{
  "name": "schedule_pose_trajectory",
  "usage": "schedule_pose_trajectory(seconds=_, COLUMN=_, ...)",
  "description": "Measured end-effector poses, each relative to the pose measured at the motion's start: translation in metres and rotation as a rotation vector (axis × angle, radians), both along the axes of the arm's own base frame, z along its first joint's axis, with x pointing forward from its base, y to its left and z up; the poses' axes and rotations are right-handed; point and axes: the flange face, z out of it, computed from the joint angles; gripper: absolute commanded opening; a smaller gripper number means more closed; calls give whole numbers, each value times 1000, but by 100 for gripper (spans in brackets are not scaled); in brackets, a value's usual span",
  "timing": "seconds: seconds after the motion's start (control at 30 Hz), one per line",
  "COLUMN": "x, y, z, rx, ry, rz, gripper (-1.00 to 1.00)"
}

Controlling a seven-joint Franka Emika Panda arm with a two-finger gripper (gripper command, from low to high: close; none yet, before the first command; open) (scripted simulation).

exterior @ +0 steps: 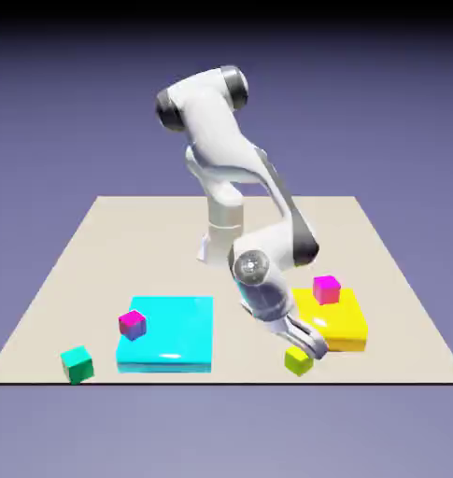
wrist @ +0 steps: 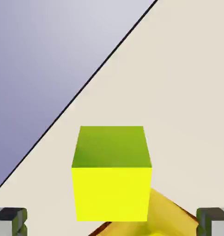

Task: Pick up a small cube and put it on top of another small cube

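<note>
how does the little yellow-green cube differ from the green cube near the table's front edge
The yellow-green cube lies by the yellow slab at the exterior view's right, with the open gripper right at it; the green cube sits alone at the left, past the cyan slab. One is lime yellow, the other teal green. Both are small, rest on the table and are unheld.

You are looking at a table (exterior: 71, 252) carrying two slabs (exterior: 178, 322) (exterior: 346, 327) side by side, each bearing a cube (exterior: 132, 323) (exterior: 326, 288). Another cube (exterior: 77, 363) is sitting at the exterior view's left, and one more (exterior: 298, 360) is lying before the right slab, under the gripper (exterior: 309, 344).
</note>
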Motion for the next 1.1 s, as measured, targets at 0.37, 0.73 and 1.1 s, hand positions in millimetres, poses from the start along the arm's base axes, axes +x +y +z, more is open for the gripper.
schedule_pose_trajectory(seconds=0.37, x=-19, y=20, z=100, rx=0, ry=-1, rz=122, gripper=-100)
schedule_pose_trajectory(seconds=0.73, x=-125, y=91, z=180, rx=1, ry=0, rz=395, gripper=-100)
schedule_pose_trajectory(seconds=1.1, x=-155, y=103, z=136, rx=0, ry=0, rz=421, gripper=100)
